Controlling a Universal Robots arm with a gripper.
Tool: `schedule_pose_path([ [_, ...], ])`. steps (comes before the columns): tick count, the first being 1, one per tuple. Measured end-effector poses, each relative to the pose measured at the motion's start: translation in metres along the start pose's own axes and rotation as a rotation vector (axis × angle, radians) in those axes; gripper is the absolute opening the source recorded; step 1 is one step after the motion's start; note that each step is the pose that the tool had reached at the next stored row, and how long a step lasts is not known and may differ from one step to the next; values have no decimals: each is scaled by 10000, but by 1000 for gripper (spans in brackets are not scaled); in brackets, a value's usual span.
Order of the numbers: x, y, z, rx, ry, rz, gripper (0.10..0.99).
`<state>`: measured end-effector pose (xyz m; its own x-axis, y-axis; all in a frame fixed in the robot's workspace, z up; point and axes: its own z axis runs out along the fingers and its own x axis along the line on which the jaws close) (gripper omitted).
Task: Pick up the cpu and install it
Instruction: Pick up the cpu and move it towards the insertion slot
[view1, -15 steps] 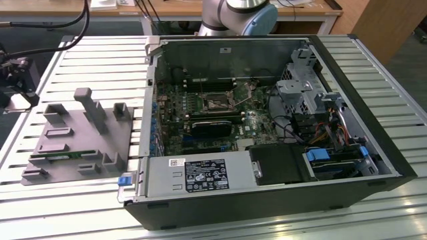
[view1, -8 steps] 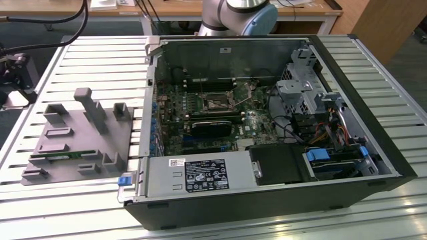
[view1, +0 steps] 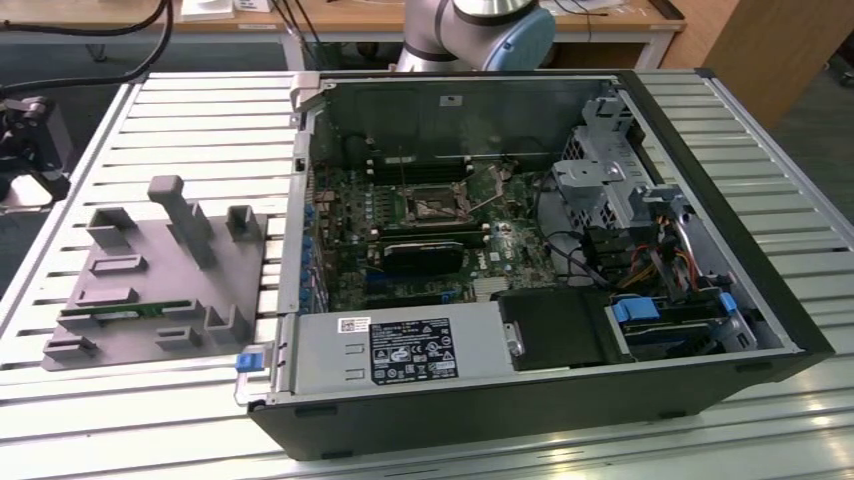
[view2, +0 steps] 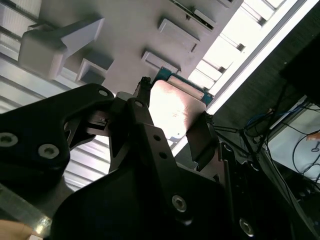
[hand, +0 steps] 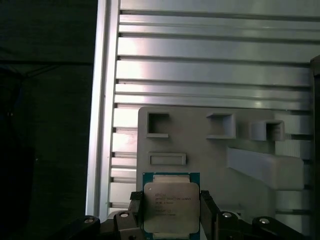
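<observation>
- 1 bench (view1: 120, 110): slatted metal; it carries the case and the grey fixture in the exterior view.
- 1 computer case (view1: 561, 410): black, lying on its side with the panel off, on the exterior view's right part of the bench.
- 1 arm (view1: 481, 25): grey base, standing behind the case.
- 1 grey fixture (view1: 147, 270): on the bench just beside the case, on the exterior view's left. It has raised blocks and pockets. 1 long green memory stick (view1: 123, 313) lies in a slot.
- 1 motherboard (view1: 414, 240): inside the case, with 1 square socket (view1: 437, 207) near its middle.
- 1 tool (hand: 171, 209) (view2: 172, 117): in both wrist views you find its 2 black fingers (hand: 206, 210) drawn in against opposite edges of the cpu.
- 1 cpu (hand: 170, 202) (view2: 175, 105): silver top, green rim, gripped in the tool with the grey fixture behind it. It hangs clear of the fixture.
</observation>
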<state>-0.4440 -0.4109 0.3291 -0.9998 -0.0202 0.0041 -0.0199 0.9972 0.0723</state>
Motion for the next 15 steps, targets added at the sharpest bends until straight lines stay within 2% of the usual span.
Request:
schedule_pose_path([
  [9,1,32,-203,0,0,0,541],
  [15,1,63,-387,0,0,0,541],
])
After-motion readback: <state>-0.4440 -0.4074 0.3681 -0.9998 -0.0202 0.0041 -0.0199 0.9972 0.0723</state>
